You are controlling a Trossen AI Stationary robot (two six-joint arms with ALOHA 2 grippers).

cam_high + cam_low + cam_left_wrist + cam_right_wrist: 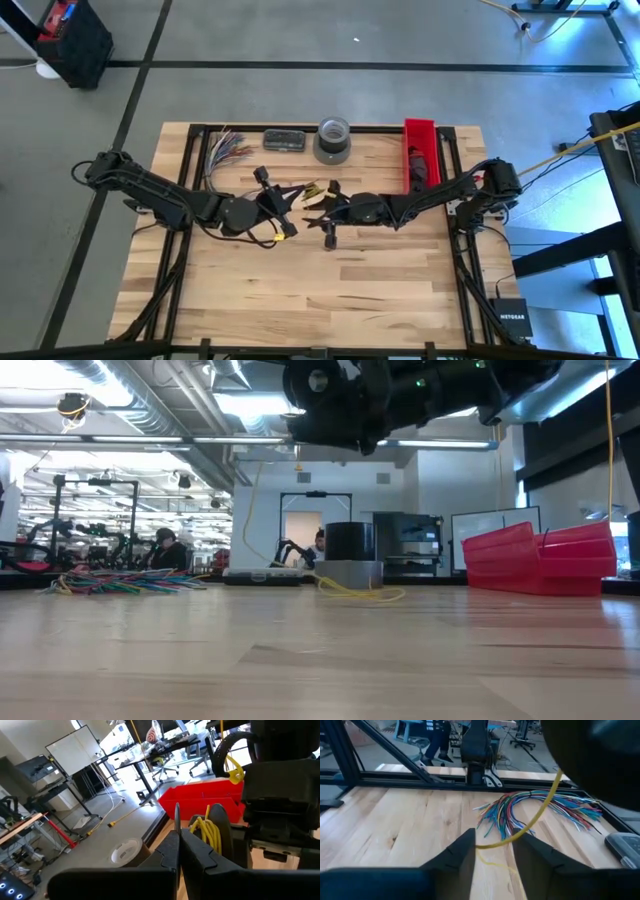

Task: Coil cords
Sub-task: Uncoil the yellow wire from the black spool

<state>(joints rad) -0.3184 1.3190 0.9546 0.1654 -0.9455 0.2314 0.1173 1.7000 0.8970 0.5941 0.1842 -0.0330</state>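
1. Fan of multicoloured thin wires [224,150] lies at the far left of the pale wooden table [350,290], near its back edge.
2. Flat dark rectangular box [284,139] lies just right of the wires, also at the back edge.
3. Left arm reaches in from the left side. The left gripper [178,834] hangs over the middle of the table, raised off the wood, with its two dark fingers pressed together. Cannot tell if anything is pinched between them.
4. Thin flexible cord, yellow, is in the middle of the table between the two grippers, mostly lifted off the wood. In the left wrist view a small yellow coil of it sits against a dark round part just past the left fingers, and a black loop of the arm's own cable with a yellow bit hangs by the right arm's body.
5. Low view: a loose yellow loop lies on the wood in front of the tape roll.
6. Grey tape roll with a dark core [333,140] stands at the back edge, right of the dark box, well apart from both grippers.
7. Right arm comes in from the right. The right gripper [495,840] faces the left one near mid-table, fingers spread apart. A yellow stretch of the cord crosses the gap at the fingertips, unclamped.
8. Red plastic bin [421,155] sits at the back right, beside the right arm.
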